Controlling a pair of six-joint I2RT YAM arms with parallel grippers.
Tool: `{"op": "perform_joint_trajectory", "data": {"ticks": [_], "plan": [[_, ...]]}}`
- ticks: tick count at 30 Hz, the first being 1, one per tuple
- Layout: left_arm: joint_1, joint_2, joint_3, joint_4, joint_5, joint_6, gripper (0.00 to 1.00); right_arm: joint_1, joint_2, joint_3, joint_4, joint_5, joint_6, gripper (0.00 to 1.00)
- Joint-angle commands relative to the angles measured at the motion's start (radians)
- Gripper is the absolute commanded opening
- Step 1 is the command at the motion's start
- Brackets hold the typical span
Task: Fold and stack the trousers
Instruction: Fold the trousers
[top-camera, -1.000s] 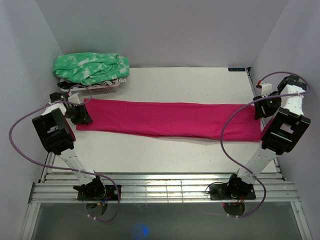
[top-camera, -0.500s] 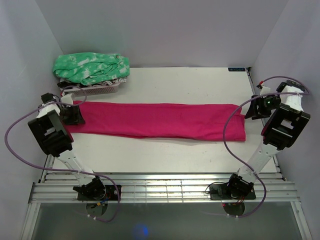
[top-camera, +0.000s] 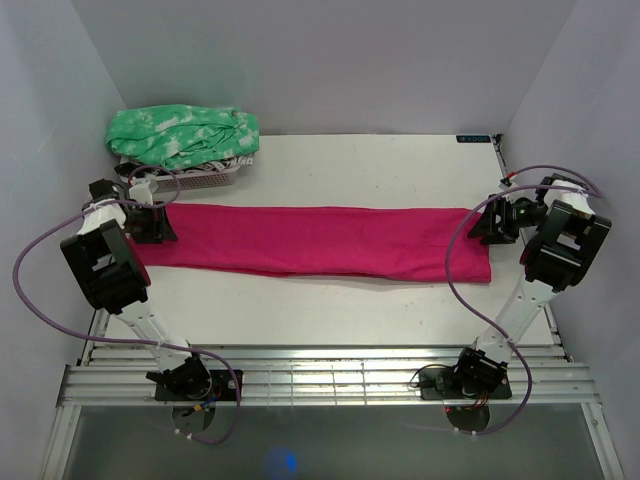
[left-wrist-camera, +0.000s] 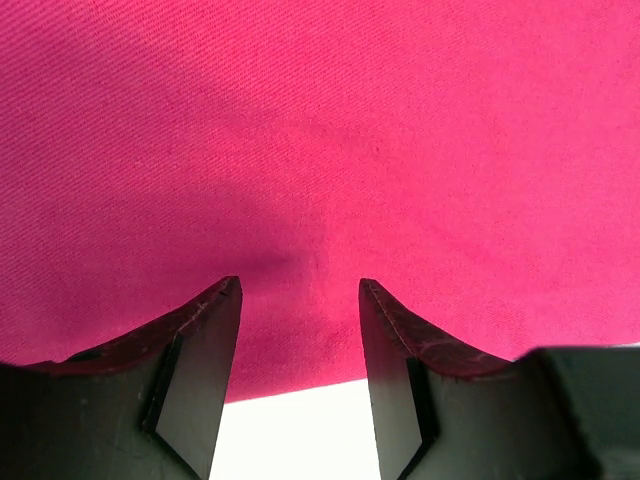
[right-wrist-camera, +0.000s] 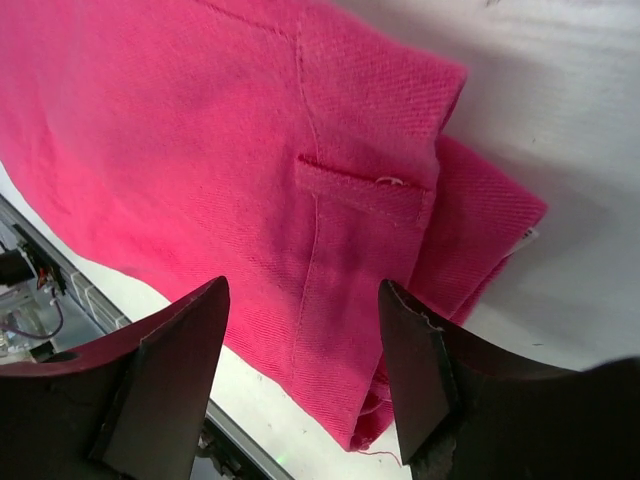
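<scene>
The magenta-pink trousers (top-camera: 320, 240) lie flat in a long strip across the table (top-camera: 330, 310), folded lengthwise. My left gripper (top-camera: 150, 222) hovers at their left end, open. In the left wrist view the trousers (left-wrist-camera: 330, 130) fill the frame, their near edge crosses between the open left gripper (left-wrist-camera: 300, 290), and nothing is held. My right gripper (top-camera: 490, 225) is at the right end, open. The right wrist view has the waist end of the trousers (right-wrist-camera: 250, 170), with a pocket seam and doubled layers, lying below the open right gripper (right-wrist-camera: 305, 290).
A green-and-white mottled garment (top-camera: 185, 135) is heaped on a white basket (top-camera: 205, 181) at the back left corner. Metal rails (top-camera: 320, 375) run along the near table edge by the arm bases. Walls close in on the left, back and right.
The trousers' right end has drawn in leftward and now lies flat. The right gripper came in over that end with wider jaws; the left gripper shifted slightly left over its end.
</scene>
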Motion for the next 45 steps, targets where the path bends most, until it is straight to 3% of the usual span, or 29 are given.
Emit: {"op": "perform_joint_trajectory", "data": {"ticks": [1,13,26,35,37,43,45], "plan": [[0.004,-0.068,-0.037,0.032,0.030,0.003,0.61,-0.012,-0.050,-0.028,-0.004,0.001,0.003,0.68],[0.003,-0.057,-0.112,0.085,0.043,0.009,0.61,-0.088,-0.101,0.010,-0.078,0.050,-0.008,0.76],[0.003,-0.046,-0.106,0.089,0.051,-0.009,0.61,-0.088,-0.041,-0.112,-0.076,0.017,-0.051,0.64],[0.001,-0.043,-0.114,0.098,0.059,-0.023,0.61,-0.076,-0.061,-0.181,-0.003,0.026,-0.014,0.68],[0.001,-0.039,-0.114,0.099,0.060,-0.028,0.61,-0.068,-0.051,-0.184,-0.026,-0.005,-0.020,0.64],[0.001,-0.030,-0.114,0.105,0.045,-0.047,0.61,-0.087,-0.050,-0.018,-0.151,-0.045,-0.036,0.12],[0.001,-0.026,-0.115,0.107,0.034,-0.055,0.60,-0.099,-0.045,0.045,-0.206,-0.060,-0.059,0.08]]}}
